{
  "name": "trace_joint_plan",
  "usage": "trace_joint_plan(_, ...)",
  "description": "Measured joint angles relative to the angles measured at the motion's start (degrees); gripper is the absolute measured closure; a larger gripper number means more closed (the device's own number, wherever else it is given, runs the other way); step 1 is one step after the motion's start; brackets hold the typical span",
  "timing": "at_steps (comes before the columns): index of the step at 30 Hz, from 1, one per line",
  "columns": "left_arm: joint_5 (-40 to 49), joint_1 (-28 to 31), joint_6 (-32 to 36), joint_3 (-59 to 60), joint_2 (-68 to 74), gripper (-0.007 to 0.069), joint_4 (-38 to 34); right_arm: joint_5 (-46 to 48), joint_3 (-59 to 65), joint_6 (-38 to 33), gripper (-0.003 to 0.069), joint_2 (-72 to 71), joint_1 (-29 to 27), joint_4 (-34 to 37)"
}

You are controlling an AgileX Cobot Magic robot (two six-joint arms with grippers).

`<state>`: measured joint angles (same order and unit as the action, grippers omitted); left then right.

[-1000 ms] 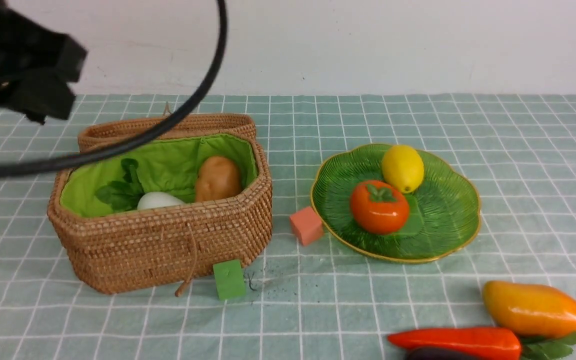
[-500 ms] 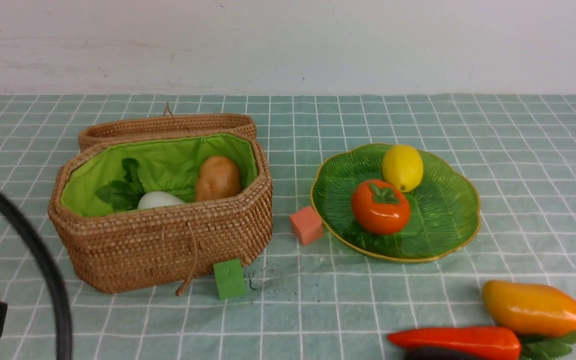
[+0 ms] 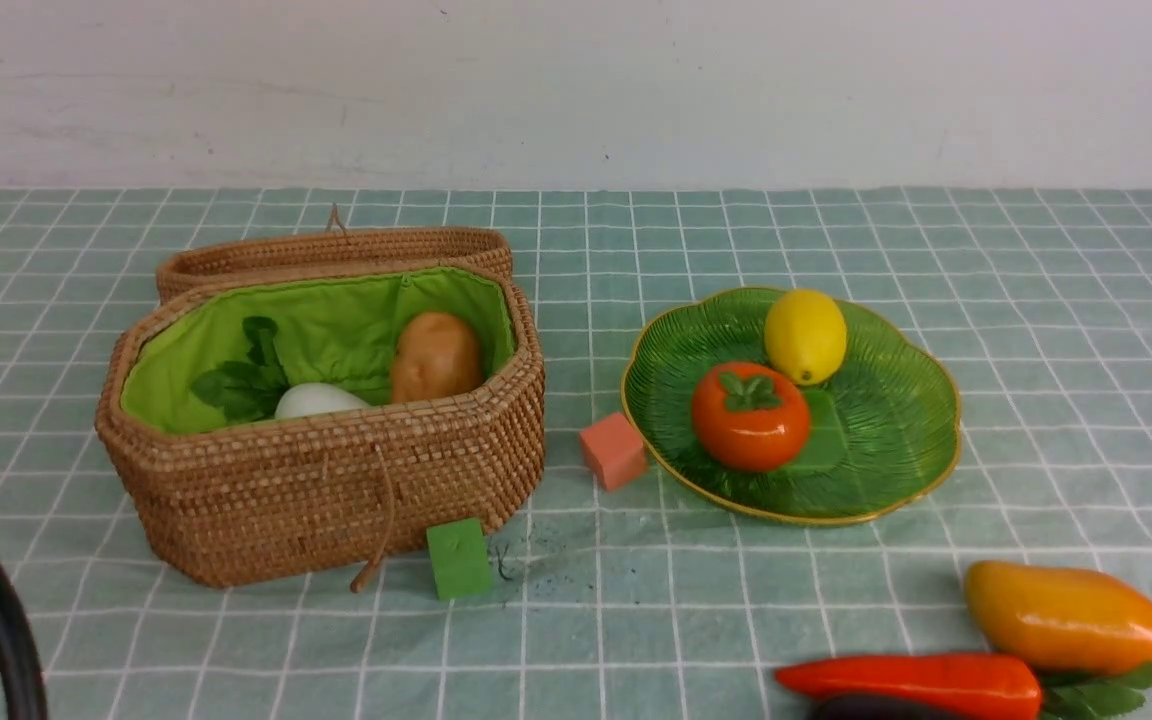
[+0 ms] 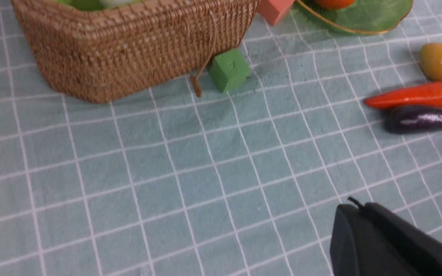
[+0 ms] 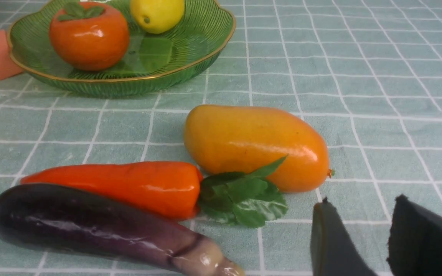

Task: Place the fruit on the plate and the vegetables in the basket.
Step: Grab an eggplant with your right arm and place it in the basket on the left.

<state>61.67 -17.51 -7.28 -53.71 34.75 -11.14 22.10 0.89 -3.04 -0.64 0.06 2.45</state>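
Lemon [image 3: 805,335] and persimmon [image 3: 749,417] on the green plate [image 3: 896,440], mango [image 3: 1071,620] on the checked cloth [image 3: 636,620] beside carrot [image 3: 916,682] and eggplant [image 5: 90,226], radish [image 3: 316,400] and potato [image 3: 435,356] inside the open basket [image 3: 336,490], left gripper [image 4: 353,214] closed, empty, right gripper [image 5: 361,203] partly parted, holding nothing.

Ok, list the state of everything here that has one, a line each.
Brown woven wicker basket: lid open.
White radish, brown potato: inside the basket.
Green glass plate: holds yellow lemon and orange-red persimmon.
Oblong orange-yellow mango: on the tablecloth, outside the plate.
Red-orange carrot, purple eggplant: on the tablecloth, not in the basket.
Left gripper: shut, empty.
Right gripper: open, empty.
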Motion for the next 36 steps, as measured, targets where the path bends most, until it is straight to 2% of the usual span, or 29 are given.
trace_joint_plan(6,-6.85,0.00,-1.08,0.22,0.00,0.0638,4.90,0.00,0.00,0.00,0.0417,0.00,0.00,0.00)
trace_joint_plan(11,-21.56,0.25,-2.39,3.77,-1.79,0.0638,11.54,0.00,0.00,0.00,0.0417,0.00,0.00,0.00)
trace_joint_plan(14,-27.49,2.92,-2.33,9.14,-6.60,0.0638,13.23,0.00,0.00,0.00,0.0417,0.00,0.00,0.00)
trace_joint_plan(15,-28.88,5.49,-2.33,12.90,-9.83,0.0638,13.63,0.00,0.00,0.00,0.0417,0.00,0.00,0.00)
trace_joint_plan(16,-28.88,5.49,-2.33,12.90,-9.83,0.0638,13.63,0.00,0.00,0.00,0.0417,0.00,0.00,0.00)
trace_joint_plan(23,-29.83,16.21,-2.28,33.66,-29.87,0.0638,17.12,0.00,0.00,0.00,0.0417,0.00,0.00,0.00)
trace_joint_plan(28,-32.80,20.49,-2.28,46.26,-35.28,0.0638,17.04,0.00,0.00,0.00,0.0417,0.00,0.00,0.00)
trace_joint_plan(32,-33.95,20.63,-2.18,54.28,-35.28,0.0637,16.63,0.00,0.00,0.00,0.0417,0.00,0.00,0.00)
trace_joint_plan(35,-37.49,18.76,-2.19,54.99,-35.28,0.0636,16.58,0.00,0.00,0.00,0.0417,0.00,0.00,0.00)
trace_joint_plan(36,-38.59,16.53,-2.19,55.13,-35.28,0.0636,16.37,0.00,0.00,0.00,0.0417,0.00,0.00,0.00)
